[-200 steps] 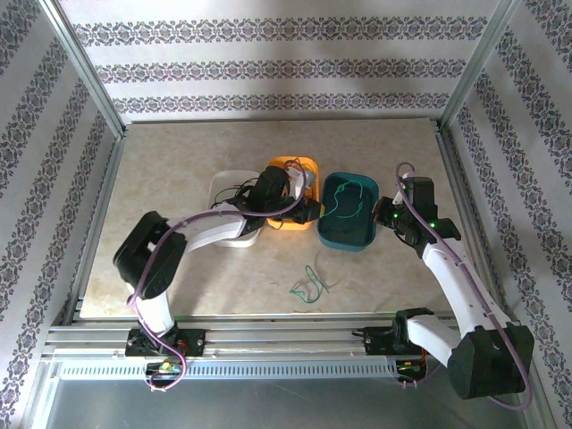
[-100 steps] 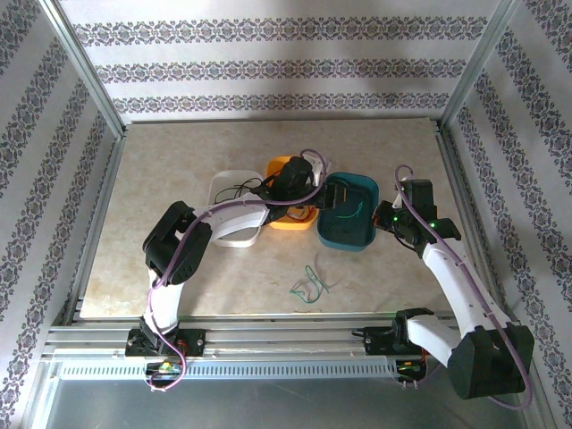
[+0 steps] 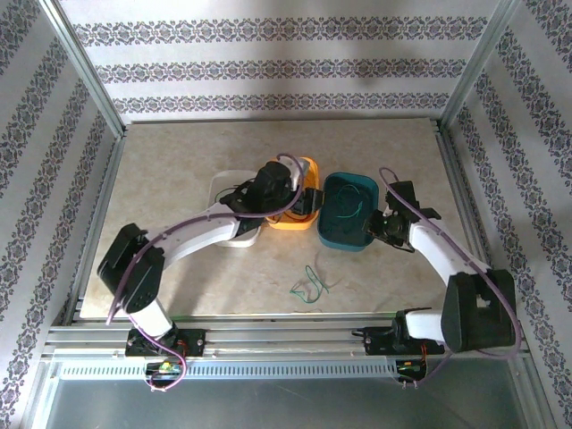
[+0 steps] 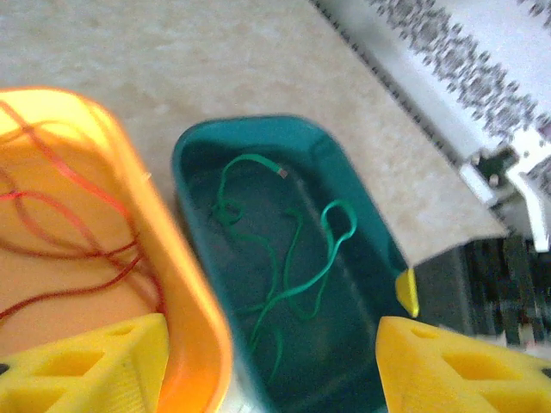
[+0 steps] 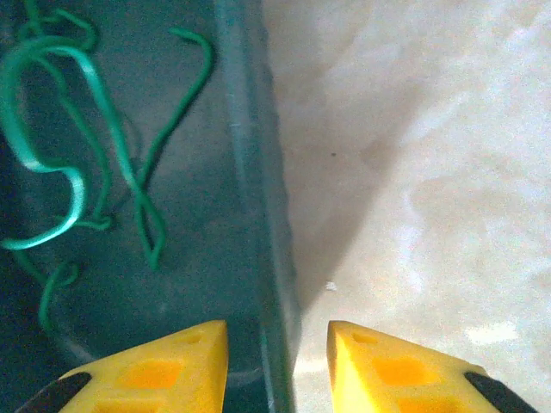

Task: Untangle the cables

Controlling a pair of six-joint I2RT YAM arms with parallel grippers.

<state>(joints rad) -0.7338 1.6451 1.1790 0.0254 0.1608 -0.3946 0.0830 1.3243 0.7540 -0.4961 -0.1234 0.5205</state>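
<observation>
1. My left claw point(image 4: 275, 370) is spread wide, with nothing between its yellow fingers point(image 4: 86, 366). It hangs over the spot where the orange tub point(image 4: 176, 267) sits against the teal tub point(image 4: 362, 198).
2. Ahead of that claw and a little to its right, green cables point(image 4: 288, 258) lie in loose loops on the teal tub's floor. To its left, red cables point(image 4: 60, 232) curl inside the orange tub.
3. My right claw point(image 5: 275, 366) is parted too and pinches nothing. The teal tub's wall runs up between its two fingers, and I see it touching neither.
4. Left of my right claw, inside that wall, lie the same green cables. To its right is bare table point(image 5: 430, 172).
5. Left of my left claw, past the orange tub, a white tub point(image 3: 234, 234) holds black cables point(image 3: 235, 190).
6. Behind both claws, toward my bases and between them, a loose green tangle point(image 3: 310, 284) rests on the table.
</observation>
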